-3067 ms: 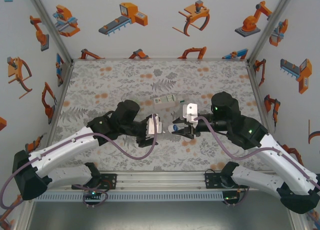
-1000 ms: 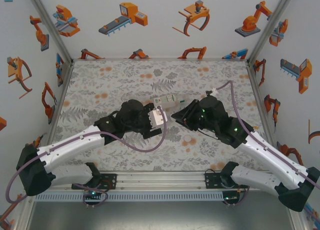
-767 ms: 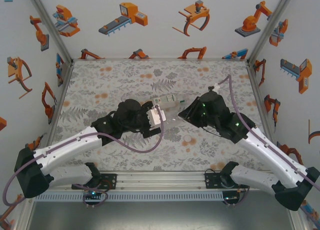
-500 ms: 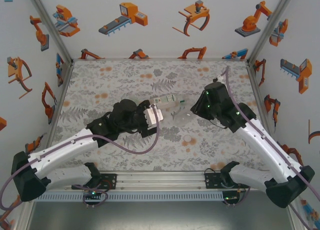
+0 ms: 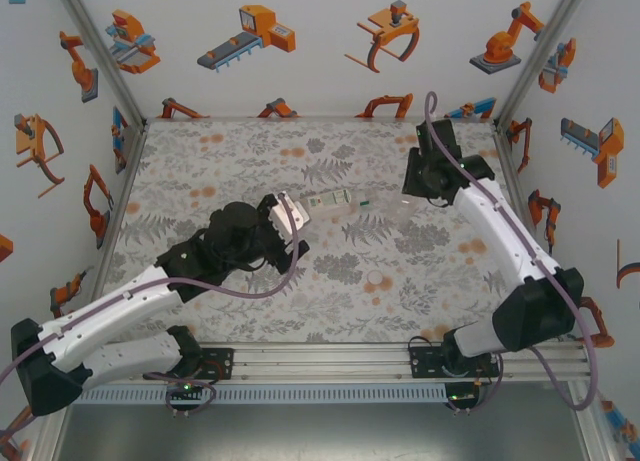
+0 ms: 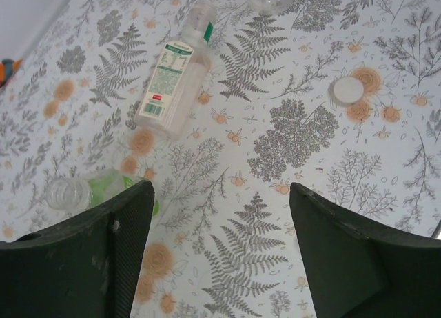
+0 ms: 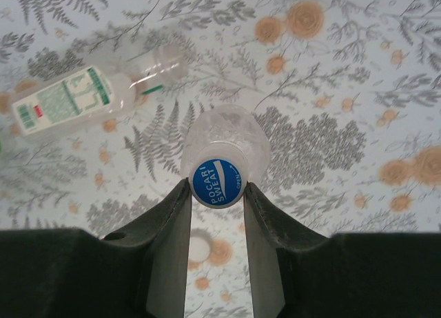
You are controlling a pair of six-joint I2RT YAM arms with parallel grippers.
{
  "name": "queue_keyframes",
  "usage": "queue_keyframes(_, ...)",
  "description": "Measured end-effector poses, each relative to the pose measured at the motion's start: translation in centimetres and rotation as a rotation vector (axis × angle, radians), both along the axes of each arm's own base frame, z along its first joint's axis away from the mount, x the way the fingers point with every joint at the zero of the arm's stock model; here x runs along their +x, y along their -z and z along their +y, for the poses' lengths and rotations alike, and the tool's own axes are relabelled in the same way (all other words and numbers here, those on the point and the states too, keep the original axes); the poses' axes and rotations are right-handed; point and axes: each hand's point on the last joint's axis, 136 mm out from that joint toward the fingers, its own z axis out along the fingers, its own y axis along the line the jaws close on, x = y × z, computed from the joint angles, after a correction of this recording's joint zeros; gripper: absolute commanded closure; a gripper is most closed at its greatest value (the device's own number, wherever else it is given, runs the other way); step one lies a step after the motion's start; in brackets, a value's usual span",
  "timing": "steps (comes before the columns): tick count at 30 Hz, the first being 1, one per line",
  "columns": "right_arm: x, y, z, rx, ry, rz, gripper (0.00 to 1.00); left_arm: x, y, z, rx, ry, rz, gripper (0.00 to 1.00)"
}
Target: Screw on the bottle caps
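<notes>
My left claw (image 6: pixel 218 187) hangs over the tabletop (image 6: pixel 386 159) with its fingers apart and nothing gripped. Bare flowered surface lies under it and out to its right, as far as the loose white cap (image 6: pixel 346 90), which lies flat ahead and to the right, apart from the bottles. Ahead and a little left, the labelled bottle (image 6: pixel 172 87) lies on its side with its neck pointing away from the claw; I cannot tell whether a cap sits on that neck. Just beside my left finger lies the green bottle (image 6: pixel 103 188), its body partly hidden behind the finger and its mouth too blurred to read. Far ahead and to the left the tabletop ends at a white wall (image 6: pixel 21 14). My right claw (image 7: pixel 216 184) is clamped on the blue cap (image 7: pixel 218 182) of the clear bottle (image 7: pixel 224 138), one finger on each side. The bottle's body runs away beyond the cap and hides its own base, so I cannot tell whether it rests on the tabletop. Seen from above, this claw sits toward the far right corner, near the frame rail (image 5: pixel 504 146), with the labelled bottle well apart on its left.
</notes>
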Motion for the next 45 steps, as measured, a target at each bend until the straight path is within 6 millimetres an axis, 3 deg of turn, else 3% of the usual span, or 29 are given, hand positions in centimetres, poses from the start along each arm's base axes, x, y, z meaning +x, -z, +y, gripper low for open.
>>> queue_keyframes(12, 7.5, 1.2, -2.2, -0.051, 0.000, -0.042, 1.00, 0.9, 0.9, 3.1, -0.104, -0.242, 0.186, 0.25)
queue_keyframes(27, 8.4, 3.5, -2.0, -0.055, -0.025, -0.037, 1.00, 1.0, 2.6, 2.7, -0.104, -0.278, 0.276, 0.25)
queue_keyframes(40, 9.1, 3.3, -1.3, -0.016, -0.050, -0.079, 1.00, 1.3, 3.0, 2.3, -0.095, -0.271, 0.292, 0.25)
queue_keyframes(45, 9.1, 3.3, -1.2, -0.012, -0.054, -0.075, 0.75, 1.3, 3.0, 2.2, -0.095, -0.266, 0.295, 0.25)
